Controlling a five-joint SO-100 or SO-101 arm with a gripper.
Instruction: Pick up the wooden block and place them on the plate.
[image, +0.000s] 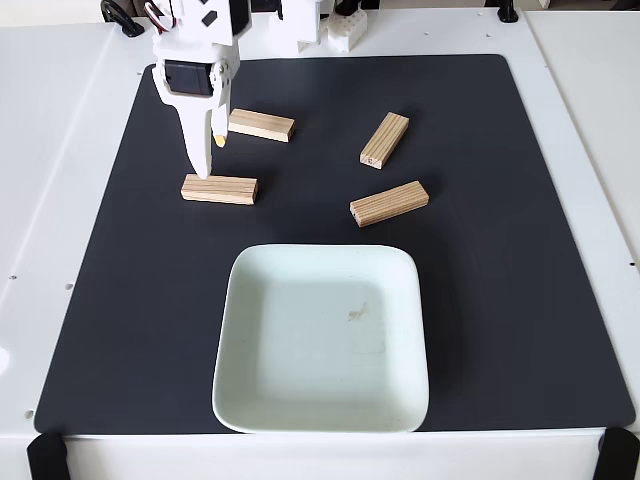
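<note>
A white table (70, 150) carried a large black mat (520, 250) that covered most of its top in the fixed view. At the far edge, behind the mat, stood the white base parts of the arm and a small white piece (347, 30) beside them. Black clamps or feet sat at the two near corners of the table (45, 455).

The plate (322, 400) lay on the near half of the mat, square with rounded corners, with a faint smudge near its middle and no block on it. Nothing stood between the blocks and the plate.

The white arm reached in from the upper left and pointed its gripper (207, 155) down toward the mat. The longer finger ended just at the far edge of the leftmost wooden block (219, 189), and the shorter finger had a yellowish tip beside it. The fingers stood about half open with no block between them.

Four wooden blocks lay on the mat, all apart from each other: the one under the gripper, a second (262, 125) just right of the gripper, a third (385, 139) tilted at upper centre, and a fourth (389, 203) nearest the plate. There was one plate.
</note>
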